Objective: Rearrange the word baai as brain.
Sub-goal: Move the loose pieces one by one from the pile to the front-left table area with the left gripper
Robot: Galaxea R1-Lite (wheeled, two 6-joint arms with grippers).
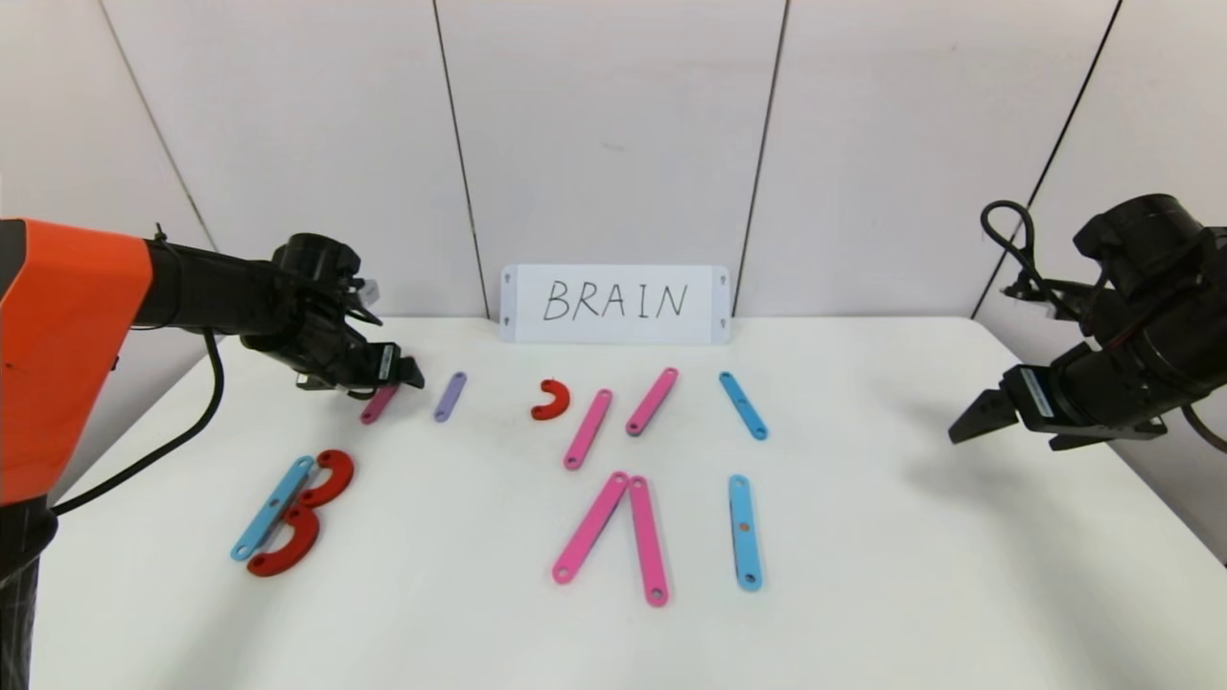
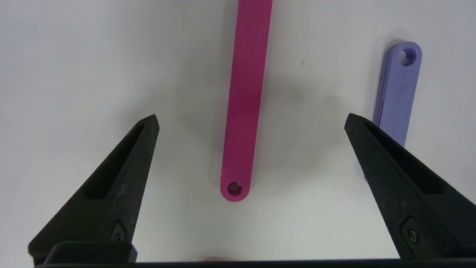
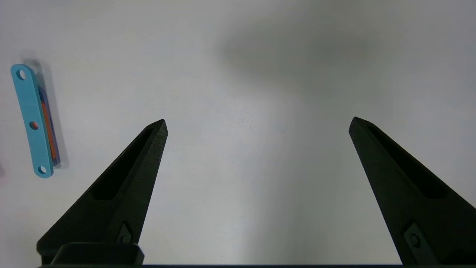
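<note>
While the left gripper (image 2: pixel 251 119) hangs spread over a pink bar (image 2: pixel 243 100), seemingly untouched; right gripper (image 3: pixel 258 123) spread, idle.

pink bars (image 1: pixel 607 522), blue bars (image 1: pixel 744 531), purple bar (image 1: pixel 450 397), red arcs (image 1: pixel 305 513)

Left gripper (image 2: pixel 251 121) spread wide — pink bar (image 2: pixel 243 100) lies between.

White counter (image 1: pixel 863 575) fills foreground, corner rounded at far right. White card (image 1: pixel 615 304) stands upright at counter's far edge, centered, leaning against wall; handwritten "BRAIN" in black marker, small screw marks at card's corners. Pale grey wall panels (image 1: pixel 613 134) behind, divided by dark vertical and slanted seams.
</note>
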